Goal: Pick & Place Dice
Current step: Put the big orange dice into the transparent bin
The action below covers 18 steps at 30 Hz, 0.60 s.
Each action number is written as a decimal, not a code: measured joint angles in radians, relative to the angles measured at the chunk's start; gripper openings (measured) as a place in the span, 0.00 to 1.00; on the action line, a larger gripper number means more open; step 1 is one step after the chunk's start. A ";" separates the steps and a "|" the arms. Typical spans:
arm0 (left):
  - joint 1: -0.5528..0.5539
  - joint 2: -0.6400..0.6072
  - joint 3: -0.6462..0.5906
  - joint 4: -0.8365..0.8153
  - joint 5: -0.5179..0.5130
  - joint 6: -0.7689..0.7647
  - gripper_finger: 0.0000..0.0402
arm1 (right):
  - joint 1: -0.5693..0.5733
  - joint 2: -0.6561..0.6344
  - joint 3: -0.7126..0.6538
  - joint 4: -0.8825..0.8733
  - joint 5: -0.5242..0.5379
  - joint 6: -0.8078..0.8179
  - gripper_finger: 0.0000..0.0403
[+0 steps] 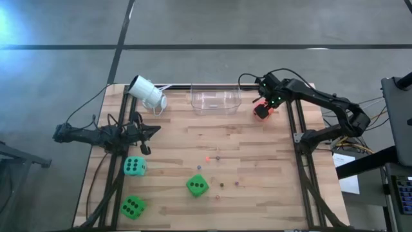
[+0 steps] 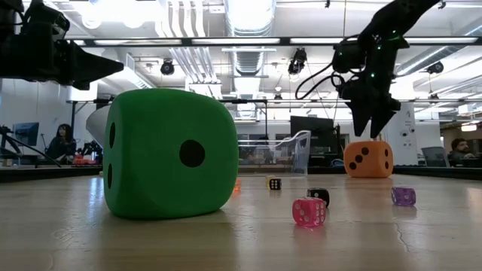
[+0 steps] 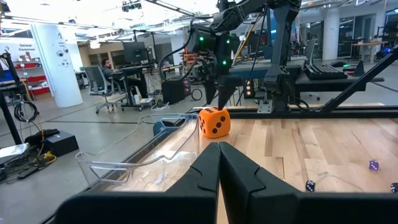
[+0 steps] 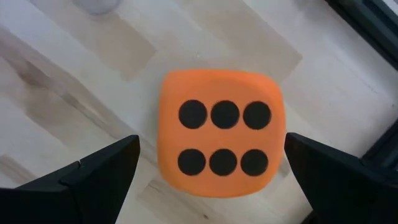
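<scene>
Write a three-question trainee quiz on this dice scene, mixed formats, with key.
1. True or false: the right claw is closed on the orange die.
2. Which face of the orange die points up in the right wrist view? A) one B) three C) six
3. Fill in: the large dice nearest the left claw are ____ in colour, e.g. this one.

Key
1. False: it hangs open above the die, a finger on either side, not gripping.
2. C
3. Green (the closest looks teal-green); the left claw is shut and holds nothing.

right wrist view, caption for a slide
Open right claw poised above the orange die, six pips up, on the wooden table.
</scene>
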<state>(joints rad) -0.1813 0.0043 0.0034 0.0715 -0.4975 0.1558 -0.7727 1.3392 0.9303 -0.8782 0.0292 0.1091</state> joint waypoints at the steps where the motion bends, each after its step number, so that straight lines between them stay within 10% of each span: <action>1: 0.000 0.000 0.000 0.000 0.000 0.000 0.03 | 0.000 0.001 -0.001 0.000 0.000 0.005 0.99; 18: 0.000 0.000 0.000 0.000 0.000 0.000 0.03 | -0.030 0.098 0.000 0.029 0.019 0.015 0.99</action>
<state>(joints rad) -0.1810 0.0043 0.0034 0.0714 -0.4976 0.1558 -0.8024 1.4370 0.9306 -0.8494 0.0486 0.1243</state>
